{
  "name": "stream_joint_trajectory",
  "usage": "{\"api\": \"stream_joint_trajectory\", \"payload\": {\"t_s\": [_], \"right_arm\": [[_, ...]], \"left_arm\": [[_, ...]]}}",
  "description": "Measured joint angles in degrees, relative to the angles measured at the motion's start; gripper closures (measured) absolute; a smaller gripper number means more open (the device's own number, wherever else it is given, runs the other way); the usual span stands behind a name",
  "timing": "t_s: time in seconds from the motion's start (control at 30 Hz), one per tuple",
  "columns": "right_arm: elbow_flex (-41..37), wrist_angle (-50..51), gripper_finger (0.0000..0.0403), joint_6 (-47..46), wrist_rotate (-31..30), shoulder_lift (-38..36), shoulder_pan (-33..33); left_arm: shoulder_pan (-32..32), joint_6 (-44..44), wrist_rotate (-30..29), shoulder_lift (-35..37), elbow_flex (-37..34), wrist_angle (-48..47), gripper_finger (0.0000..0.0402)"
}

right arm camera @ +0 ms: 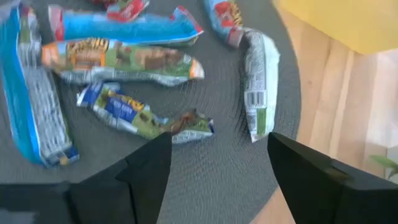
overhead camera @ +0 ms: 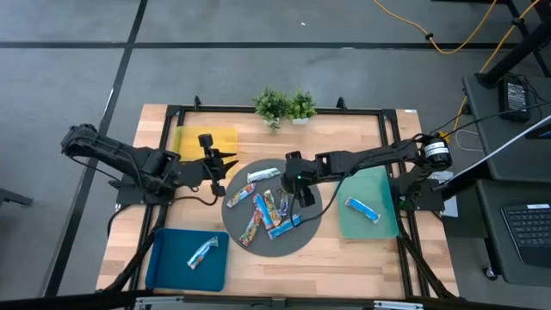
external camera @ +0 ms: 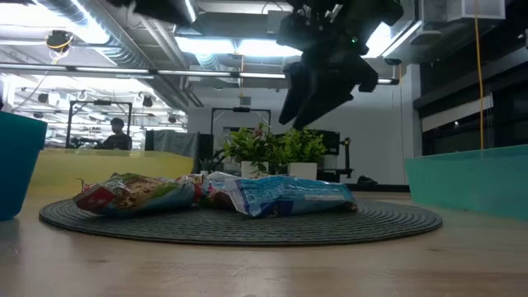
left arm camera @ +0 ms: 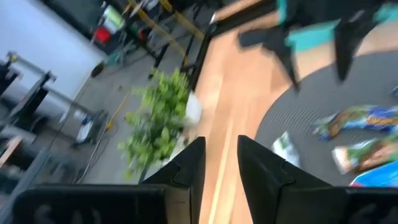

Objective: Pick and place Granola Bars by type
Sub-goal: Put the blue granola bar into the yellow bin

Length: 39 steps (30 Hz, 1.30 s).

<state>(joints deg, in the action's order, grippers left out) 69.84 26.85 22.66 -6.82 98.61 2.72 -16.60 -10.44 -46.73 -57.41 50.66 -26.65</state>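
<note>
Granola Bars [overhead camera: 269, 212] lie heaped on the round grey mat [overhead camera: 310, 231] at the bench's centre as the right gripper [overhead camera: 303, 193] hovers above, fingers apart; the left gripper [overhead camera: 217, 169], also parted, waits near the yellow mat [overhead camera: 191, 140]. Light, crinkly, slippery wrappers likely favour a mid-bar pinch.

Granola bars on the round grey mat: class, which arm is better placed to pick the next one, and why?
Probably the right. The right gripper hangs open over the granola bars on the round grey mat; the left gripper sits beside the mat's edge.
</note>
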Motion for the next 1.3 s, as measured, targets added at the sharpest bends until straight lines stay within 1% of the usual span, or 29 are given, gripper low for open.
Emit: {"api": "stream_joint_trajectory", "payload": {"t_s": [0.1, 0.17, 0.27, 0.37, 0.57, 0.77, 0.87, 1.0, 1.3], "right_arm": [[0.0, 1.5, 0.0115, 1.7, 0.7, 0.0, 0.0], [0.0, 2.4, 0.0096, 2.3, 0.9, 0.0, 0.0], [0.0, 2.7, 0.0071, 4.0, 0.9, 0.5, 0.0], [0.0, 3.5, 0.0061, 8.7, 0.9, 1.5, 0.0], [0.0, 3.3, 0.0066, 19.7, 0.7, 5.9, 0.0], [0.0, 2.8, 0.0081, 27.6, -1.7, 9.5, 0.0], [0.0, 2.3, 0.0086, 30.1, -1.8, 9.7, 0.0], [0.0, -0.5, 0.0093, 32.0, -4.0, 9.7, 0.0], [0.0, -3.7, 0.0107, 41.5, -2.7, 10.1, 0.0]], "left_arm": [[2.0, 0.5, -0.3, 0.0, -2.4, 1.0, 0.0315], [3.4, -0.6, -0.3, 0.0, -3.8, 2.8, 0.0316], [5.1, -1.3, -0.3, 0.0, -4.3, 3.4, 0.0315], [6.9, -1.3, -0.3, 0.0, -4.3, 3.4, 0.0316], [10.0, -1.1, 0.2, 0.0, -4.3, 3.4, 0.0316], [11.2, -0.9, 0.5, 0.0, -4.3, 3.3, 0.0315], [11.4, -0.8, 0.7, 0.0, -4.3, 3.3, 0.0316], [11.5, -0.7, 1.9, 0.0, -4.3, 3.3, 0.0315], [11.5, 1.2, 1.9, 0.0, -4.3, 2.3, 0.0315]]}}
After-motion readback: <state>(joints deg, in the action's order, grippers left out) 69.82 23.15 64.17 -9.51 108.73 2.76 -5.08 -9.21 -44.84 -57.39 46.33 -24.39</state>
